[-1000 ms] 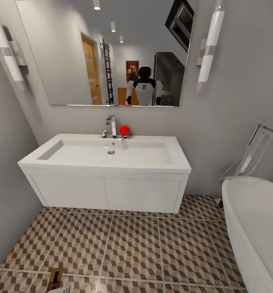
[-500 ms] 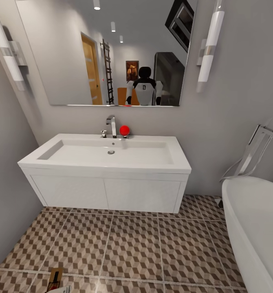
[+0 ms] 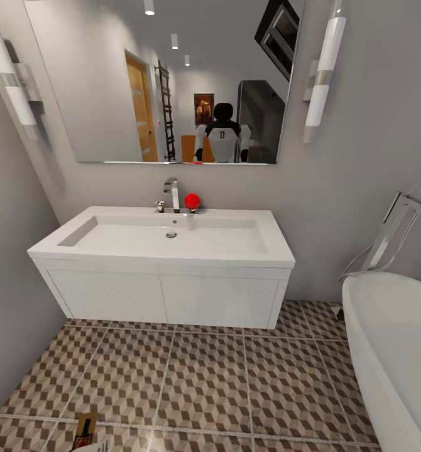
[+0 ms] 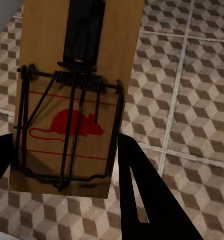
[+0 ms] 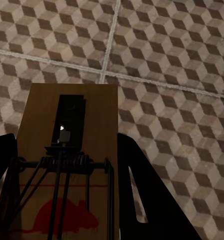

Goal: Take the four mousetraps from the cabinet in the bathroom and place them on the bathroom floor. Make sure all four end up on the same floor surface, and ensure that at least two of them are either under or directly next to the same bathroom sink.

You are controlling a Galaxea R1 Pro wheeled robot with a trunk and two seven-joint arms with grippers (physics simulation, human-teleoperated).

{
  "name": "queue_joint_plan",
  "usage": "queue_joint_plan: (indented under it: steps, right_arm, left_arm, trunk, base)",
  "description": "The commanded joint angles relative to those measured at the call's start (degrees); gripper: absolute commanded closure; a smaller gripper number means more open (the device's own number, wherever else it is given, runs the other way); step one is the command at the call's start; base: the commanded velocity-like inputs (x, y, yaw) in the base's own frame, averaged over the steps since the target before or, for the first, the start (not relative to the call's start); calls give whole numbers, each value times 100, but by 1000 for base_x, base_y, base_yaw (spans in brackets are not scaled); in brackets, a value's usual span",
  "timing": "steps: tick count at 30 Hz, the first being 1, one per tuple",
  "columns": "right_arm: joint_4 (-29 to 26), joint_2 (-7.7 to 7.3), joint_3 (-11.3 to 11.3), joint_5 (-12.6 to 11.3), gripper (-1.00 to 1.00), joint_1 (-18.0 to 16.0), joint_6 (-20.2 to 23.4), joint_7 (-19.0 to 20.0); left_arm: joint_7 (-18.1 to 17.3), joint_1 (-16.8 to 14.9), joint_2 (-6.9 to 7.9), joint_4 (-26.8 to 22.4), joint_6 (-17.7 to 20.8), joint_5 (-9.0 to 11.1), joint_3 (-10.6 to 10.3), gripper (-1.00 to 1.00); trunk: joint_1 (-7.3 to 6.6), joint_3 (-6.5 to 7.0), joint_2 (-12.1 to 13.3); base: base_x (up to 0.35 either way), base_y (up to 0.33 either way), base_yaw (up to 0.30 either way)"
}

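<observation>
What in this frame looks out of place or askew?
Nothing is spilled or damaged. One oddity: a red ball sits on the bathroom sink beside the faucet. Each gripper holds an intact mousetrap over the bathroom floor.

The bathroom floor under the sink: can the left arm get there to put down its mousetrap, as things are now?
Probably yes. The left gripper holds a mousetrap above bare bathroom floor, and nothing lies between it and the wall-hung bathroom sink, which leaves open space beneath. The bathtub stands off to the side.
</observation>
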Motion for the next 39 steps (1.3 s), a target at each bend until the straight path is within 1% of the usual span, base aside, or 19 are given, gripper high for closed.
queue_joint_plan:
  steps: [1, 39]
  right_arm:
    - [4, 1, -23, 44, 100, -3, -14, -28]
    - [4, 1, -23, 46, 100, -4, -14, -28]
  left_arm:
    - [88, 0, 4, -14, -1, -21, -50, 100]
    - [88, 0, 4, -14, -1, -21, -53, 100]
  trunk:
    - [0, -5, -3]
    - [0, -5, -3]
  base:
    - [0, 0, 0]
    - [0, 0, 0]
